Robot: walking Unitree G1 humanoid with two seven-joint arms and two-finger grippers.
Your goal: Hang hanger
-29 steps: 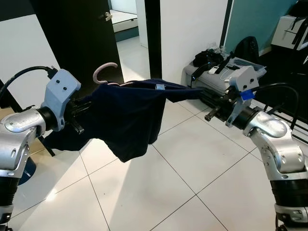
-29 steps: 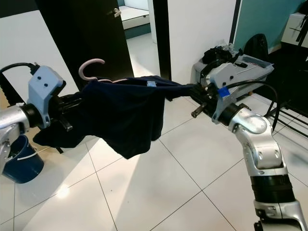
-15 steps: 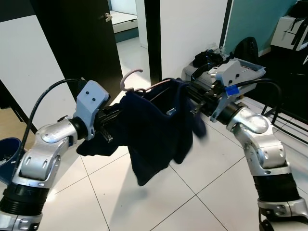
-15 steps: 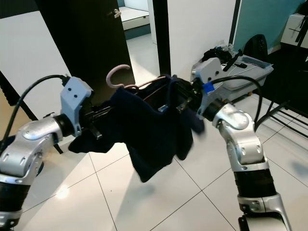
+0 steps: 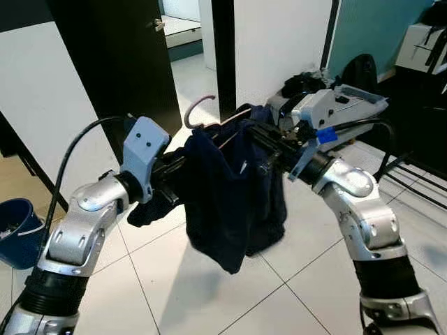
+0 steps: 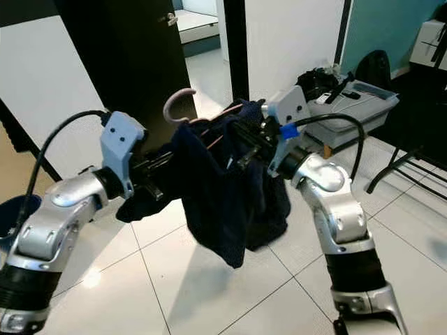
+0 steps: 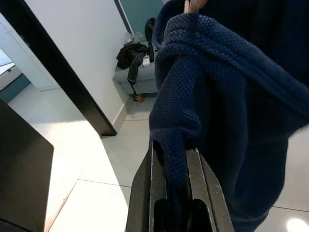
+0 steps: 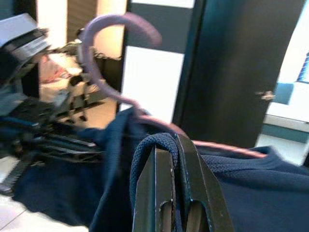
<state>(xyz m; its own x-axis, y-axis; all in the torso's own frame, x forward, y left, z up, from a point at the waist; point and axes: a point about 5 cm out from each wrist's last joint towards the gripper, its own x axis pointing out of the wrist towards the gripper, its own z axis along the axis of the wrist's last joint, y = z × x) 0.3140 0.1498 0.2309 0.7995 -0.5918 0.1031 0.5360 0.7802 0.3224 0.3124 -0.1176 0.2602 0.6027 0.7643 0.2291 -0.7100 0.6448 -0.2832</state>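
While both tools pinch navy garment (image 5: pixel 234 188) (pink hanger (image 5: pixel 202 112) partly inside), grey case (image 5: pixel 353 112), blue bucket (image 5: pixel 17 234) nearby.

Open tiled floor (image 5: pixel 209 293) below; dark door (image 5: pixel 112 63) and grey case (image 5: pixel 349 105) beyond.

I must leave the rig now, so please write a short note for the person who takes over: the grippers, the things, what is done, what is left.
Left gripper: shut on a fold of the navy garment, held up in front of the robot.
Right gripper: shut on another fold of the same garment, close beside the left one.
The pink hanger is partly inside the garment; its hook sticks up above the cloth, touching nothing.
Done: garment is partly on the hanger and lifted off the floor.
Left: get the garment fully onto the hanger, hook the hanger on a rail or rod, then release both grippers.
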